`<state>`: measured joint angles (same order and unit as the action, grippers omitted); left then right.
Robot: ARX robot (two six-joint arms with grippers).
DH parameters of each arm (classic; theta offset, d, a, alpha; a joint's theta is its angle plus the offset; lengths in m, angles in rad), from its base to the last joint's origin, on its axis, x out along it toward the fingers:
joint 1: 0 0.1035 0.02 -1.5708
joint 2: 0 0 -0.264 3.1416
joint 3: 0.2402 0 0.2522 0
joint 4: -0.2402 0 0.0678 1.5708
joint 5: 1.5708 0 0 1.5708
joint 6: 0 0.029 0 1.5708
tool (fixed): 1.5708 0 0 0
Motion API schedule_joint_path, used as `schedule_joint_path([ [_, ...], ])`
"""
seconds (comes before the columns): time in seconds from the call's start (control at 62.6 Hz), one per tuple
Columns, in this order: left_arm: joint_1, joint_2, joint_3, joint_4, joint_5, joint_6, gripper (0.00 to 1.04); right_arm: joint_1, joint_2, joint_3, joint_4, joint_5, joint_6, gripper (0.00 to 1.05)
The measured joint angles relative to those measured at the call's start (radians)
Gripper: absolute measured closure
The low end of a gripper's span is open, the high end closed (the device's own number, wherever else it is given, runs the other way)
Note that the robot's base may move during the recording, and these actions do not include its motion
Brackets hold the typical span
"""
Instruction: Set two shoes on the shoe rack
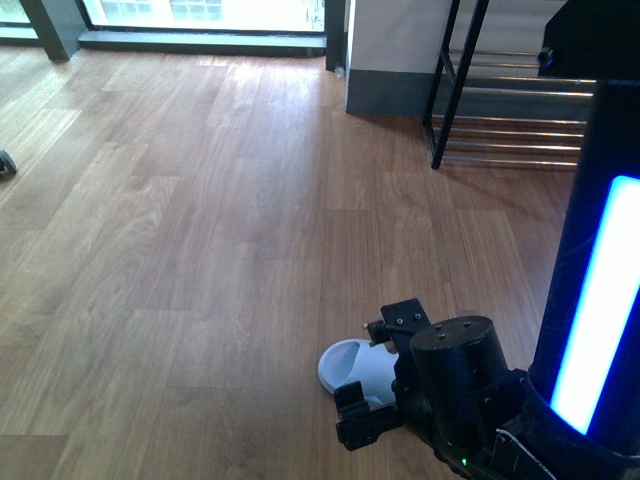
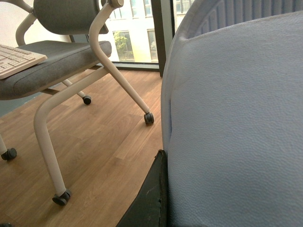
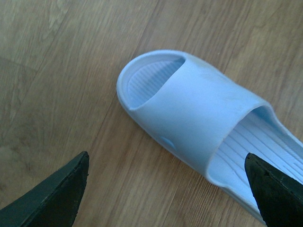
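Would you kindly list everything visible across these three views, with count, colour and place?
Slide sandals: two, light blue; one on the floor between the right gripper's fingers, another close against the left wrist camera.
Shoe rack: one, black frame, chrome rods; ahead on the right.
Chair: one, grey seat, white frame on castors; left wrist view.
Keyboard: one, white; on the chair seat.
Floor: brown wood planks.
Window: along the far wall.
Right gripper: black, open, over the first slide.
Left gripper: one black finger shows beside the second slide; it is shut.
Robot column: black with a blue light strip, right edge.
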<state>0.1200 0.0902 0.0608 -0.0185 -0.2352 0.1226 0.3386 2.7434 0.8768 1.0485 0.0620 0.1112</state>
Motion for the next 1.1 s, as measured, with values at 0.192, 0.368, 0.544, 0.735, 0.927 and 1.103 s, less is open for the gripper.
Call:
schedule_joint_path([
  [0.192, 0.000, 0.000, 0.000, 0.000, 0.000, 0.000, 1.03, -0.003, 0.083, 0.043, 0.006, -0.011, -0.140, 0.09],
  [0.368, 0.000, 0.000, 0.000, 0.000, 0.000, 0.000, 1.03, -0.022, 0.136, 0.073, 0.003, -0.030, -0.220, 0.09],
  [0.544, 0.000, 0.000, 0.000, 0.000, 0.000, 0.000, 1.03, -0.029, 0.166, 0.114, 0.003, -0.038, -0.248, 0.09],
  [0.735, 0.000, 0.000, 0.000, 0.000, 0.000, 0.000, 1.03, -0.032, 0.222, 0.177, 0.005, -0.041, -0.249, 0.09],
  [0.927, 0.000, 0.000, 0.000, 0.000, 0.000, 0.000, 1.03, -0.032, 0.278, 0.238, 0.006, -0.038, -0.238, 0.09],
  [1.103, 0.000, 0.000, 0.000, 0.000, 0.000, 0.000, 1.03, -0.036, 0.294, 0.259, 0.010, -0.002, -0.215, 0.21],
])
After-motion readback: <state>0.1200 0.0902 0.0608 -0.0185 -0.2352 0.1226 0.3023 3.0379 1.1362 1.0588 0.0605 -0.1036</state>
